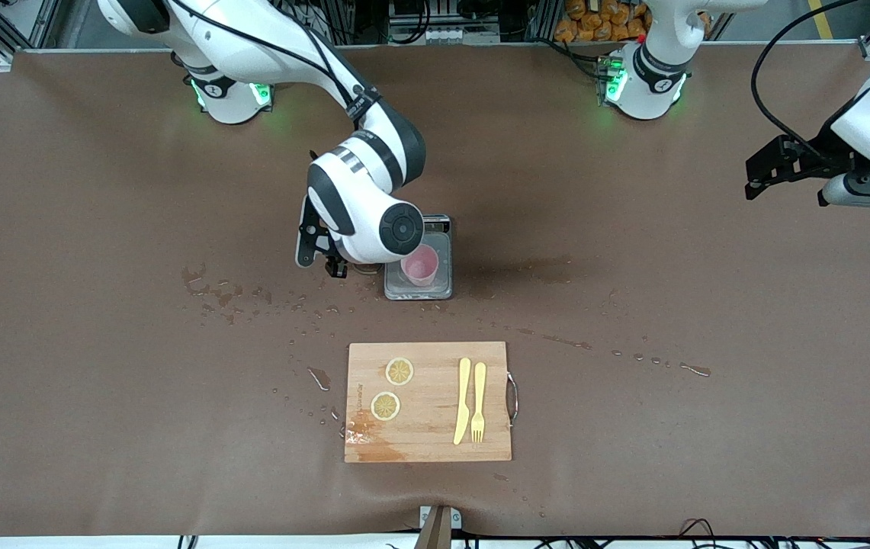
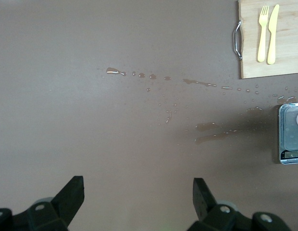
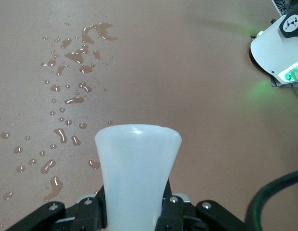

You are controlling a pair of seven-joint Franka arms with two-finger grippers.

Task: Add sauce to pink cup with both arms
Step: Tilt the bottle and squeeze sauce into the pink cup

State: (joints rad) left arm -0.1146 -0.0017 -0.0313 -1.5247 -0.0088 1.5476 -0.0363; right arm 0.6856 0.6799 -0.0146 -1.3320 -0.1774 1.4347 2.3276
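Observation:
The pink cup stands upright on a small silver scale near the table's middle. My right gripper hangs beside the cup toward the right arm's end, with the arm's wrist over the scale's edge. In the right wrist view the right gripper is shut on the sauce bottle; the translucent body is pinched between the fingers and its broad base points away from the camera. The nozzle is hidden, and in the front view the wrist hides the bottle. My left gripper waits open and empty above the left arm's end of the table.
A wooden cutting board lies nearer to the front camera than the scale, bearing two lemon slices, a yellow knife and a fork. Brown liquid drops and streaks spot the table around the scale and board.

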